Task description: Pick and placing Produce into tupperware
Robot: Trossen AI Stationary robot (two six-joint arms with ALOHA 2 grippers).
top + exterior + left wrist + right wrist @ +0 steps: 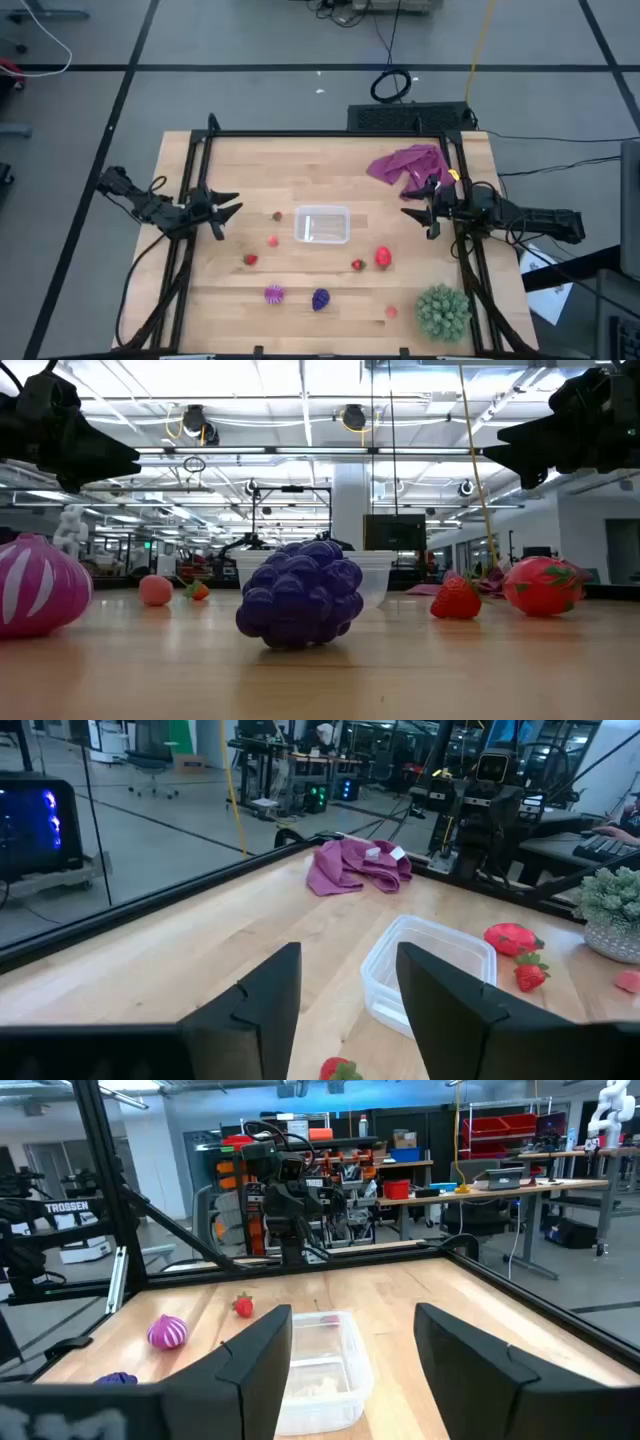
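My left gripper (345, 1005) parted, empty | strawberry (340, 1069) ahead and far below fingertips | light, small, slick: pinch mid-body | right gripper (350, 1370) parted, waiting

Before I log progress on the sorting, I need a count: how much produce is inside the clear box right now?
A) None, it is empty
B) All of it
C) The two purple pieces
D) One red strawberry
A. In the high view the tupperware holds nothing, while the red strawberry pieces and the purple pieces lie on the table around it.
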